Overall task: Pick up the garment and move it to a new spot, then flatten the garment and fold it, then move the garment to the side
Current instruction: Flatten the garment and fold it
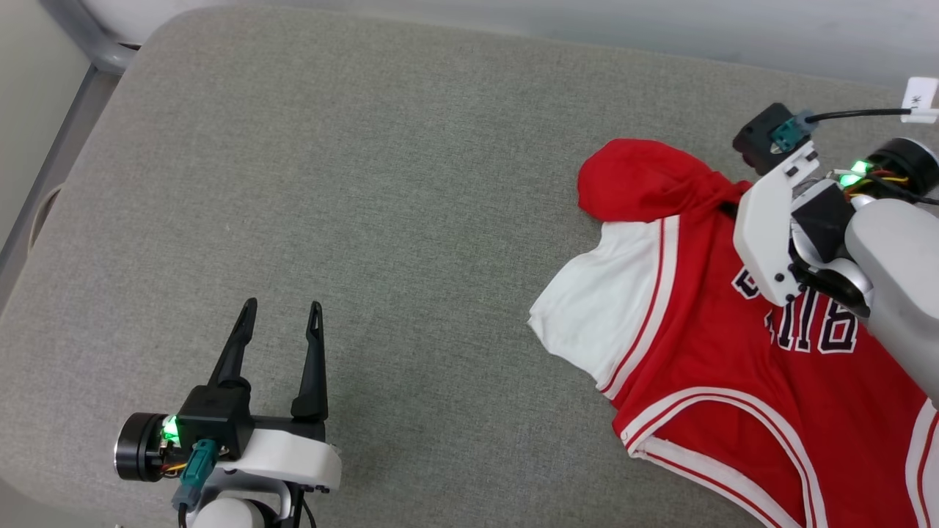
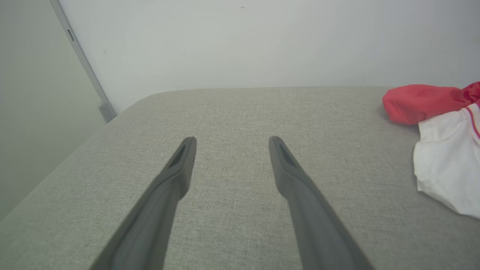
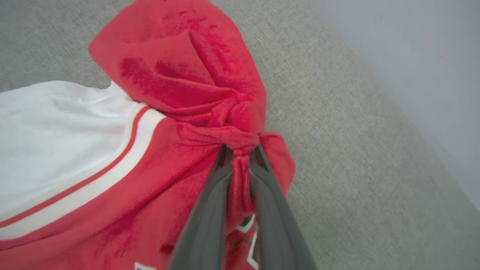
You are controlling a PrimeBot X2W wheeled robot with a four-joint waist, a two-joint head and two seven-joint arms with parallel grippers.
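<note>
Here the right gripper (image 3: pixel 240 149) pinches the garment (image 3: pixel 168 86), perhaps at a fold.

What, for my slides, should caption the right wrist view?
Right gripper pinching the bunched red garment on a grey cushion.

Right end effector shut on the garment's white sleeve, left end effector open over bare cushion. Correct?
No: the right end effector is shut on bunched red fabric of the garment, not its white sleeve, per the right wrist view. Rest holds.
</note>
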